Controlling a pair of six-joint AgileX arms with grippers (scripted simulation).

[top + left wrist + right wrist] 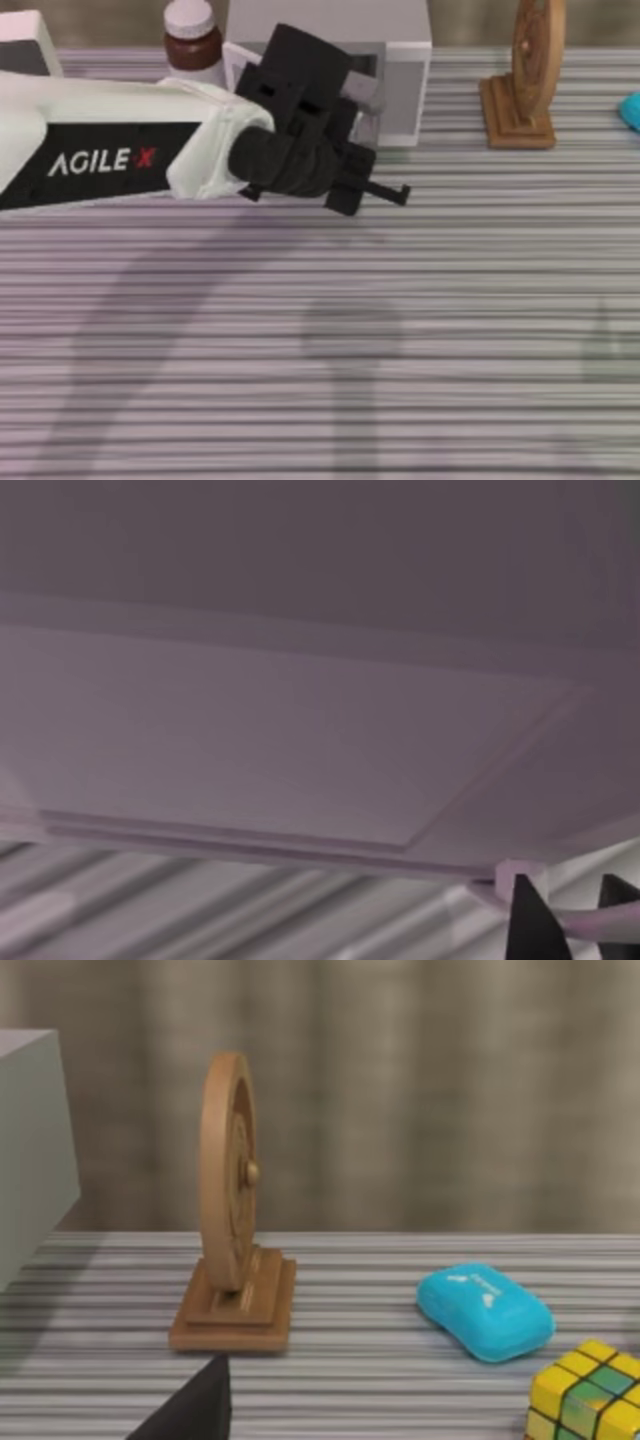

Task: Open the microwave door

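My left gripper (pixel 385 188) was just before the microwave (pixel 340 60) at the table's far edge. Its fingers (pixel 528 920) seemed pinching the thin handle of the microwave door (pixel 270 730), though I could not tell surely. The door looked partly swung out; more pulling remained, I judged. The right gripper was not visible in the top view.

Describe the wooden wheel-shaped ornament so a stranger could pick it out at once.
Start at the microwave, the big grey-white box at the table's far edge, where the left gripper is working. Just to its right on the striped table stands the wooden ornament. It is an upright disc on a stepped base, the only wooden thing, unlike the blue soap-like block and colourful cube nearby.
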